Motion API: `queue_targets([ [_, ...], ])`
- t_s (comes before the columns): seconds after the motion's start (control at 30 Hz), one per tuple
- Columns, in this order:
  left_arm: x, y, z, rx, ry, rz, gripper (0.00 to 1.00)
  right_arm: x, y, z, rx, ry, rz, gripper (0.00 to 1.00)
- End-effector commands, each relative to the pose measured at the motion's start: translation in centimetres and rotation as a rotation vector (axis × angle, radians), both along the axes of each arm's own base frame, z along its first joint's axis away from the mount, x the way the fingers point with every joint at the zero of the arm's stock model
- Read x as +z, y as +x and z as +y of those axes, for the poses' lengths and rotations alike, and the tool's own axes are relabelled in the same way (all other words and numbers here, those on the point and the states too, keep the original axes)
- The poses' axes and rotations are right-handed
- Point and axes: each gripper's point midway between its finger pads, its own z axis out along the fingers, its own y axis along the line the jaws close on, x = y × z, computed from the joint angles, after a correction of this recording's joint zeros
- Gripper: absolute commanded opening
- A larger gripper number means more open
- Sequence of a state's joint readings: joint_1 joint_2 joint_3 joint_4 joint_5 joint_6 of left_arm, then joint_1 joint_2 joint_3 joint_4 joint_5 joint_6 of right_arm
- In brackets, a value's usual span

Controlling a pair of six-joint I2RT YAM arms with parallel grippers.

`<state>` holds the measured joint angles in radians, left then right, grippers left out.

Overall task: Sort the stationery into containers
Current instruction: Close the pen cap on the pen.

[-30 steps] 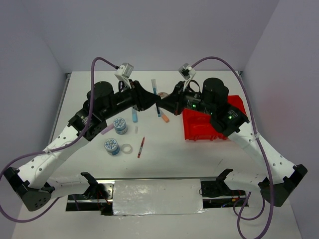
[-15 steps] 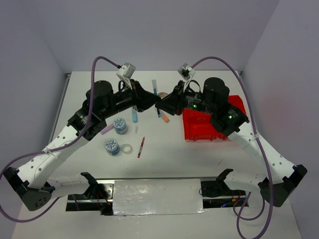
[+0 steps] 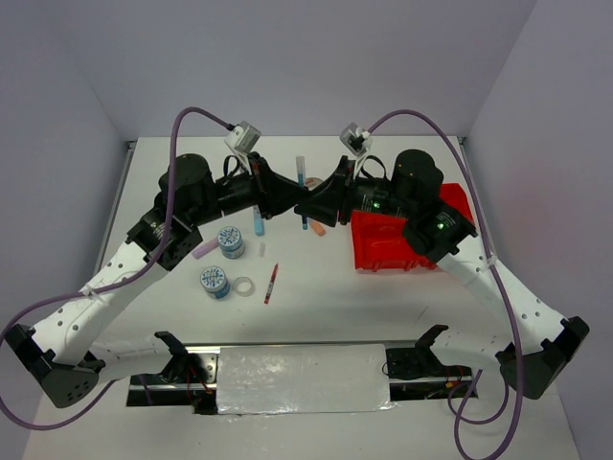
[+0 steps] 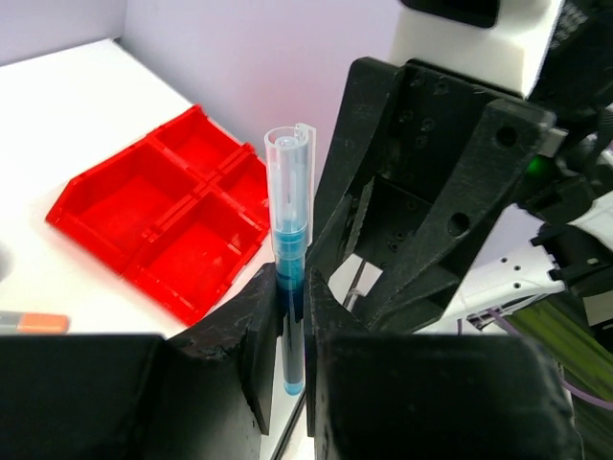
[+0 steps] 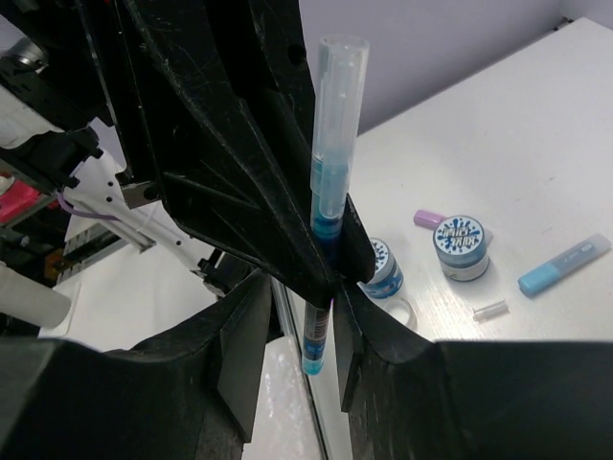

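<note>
The blue pen [image 4: 290, 240] hangs in mid-air between the two arms, over the middle of the table [image 3: 316, 307]; its long axis runs crosswise to both sets of fingers, capped end pointing up. The left fingers [image 4: 257, 331] are clenched on its lower barrel; the right fingers [image 5: 239, 345] straddle the same pen from the opposite side, parted, with light showing beside it, so I judge them released. The red bin [image 3: 383, 251] lies off to the right, nearer the right arm, whose bulk stands between pen and bin; below sit the light-blue marker [image 3: 259, 222] and orange marker [image 3: 317, 228], well clear of the fingers.
</note>
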<state>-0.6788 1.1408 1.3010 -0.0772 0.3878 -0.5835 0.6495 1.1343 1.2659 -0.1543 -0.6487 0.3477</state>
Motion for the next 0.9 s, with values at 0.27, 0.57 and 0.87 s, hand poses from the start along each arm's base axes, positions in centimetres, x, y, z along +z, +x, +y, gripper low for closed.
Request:
queue_targets([
  [0.27, 4.2, -3.9, -1.1, -0.191, -0.176, -0.060, 0.00, 1.4, -0.6, 0.4, 0.038, 0.066, -0.055, 0.39],
  [0.57, 4.3, -3.8, -0.9, -0.180, -0.163, -0.072, 0.31, 1.0, -0.2, 0.4, 0.009, 0.080, -0.031, 0.00],
  [0.87, 3.3, -1.4, 0.7, -0.004, -0.036, -0.063, 0.99, 0.5, -0.7, -0.1, 0.005, 0.059, -0.034, 0.00],
])
